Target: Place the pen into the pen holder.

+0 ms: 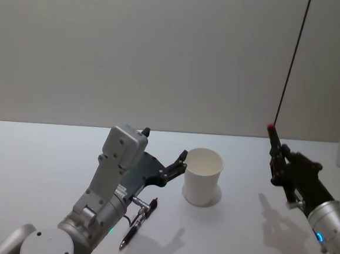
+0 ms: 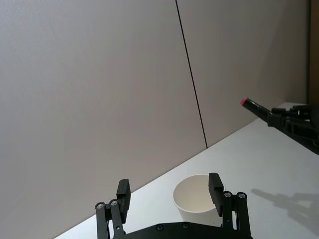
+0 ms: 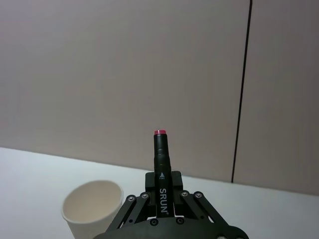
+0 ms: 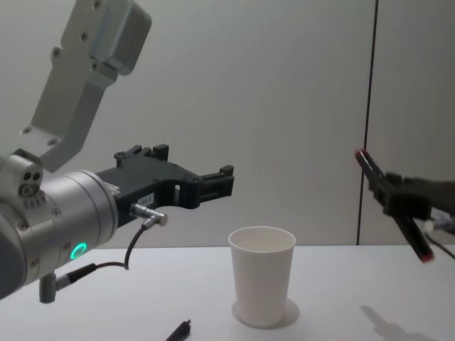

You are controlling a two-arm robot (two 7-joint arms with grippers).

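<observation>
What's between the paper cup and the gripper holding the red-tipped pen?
Nothing: in the head view, the table between the paper cup and the right gripper, shut on the pen, lies bare.

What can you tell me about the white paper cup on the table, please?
The white paper cup stands upright on the pale table, mouth up. It looks like plain unprinted paper, tapered toward the base, with a rolled rim. What shows of its inside is white and empty. Only the table touches it: the open left gripper hovers beside and above its rim, apart from it, and the right gripper holds a pen off to its right.
</observation>
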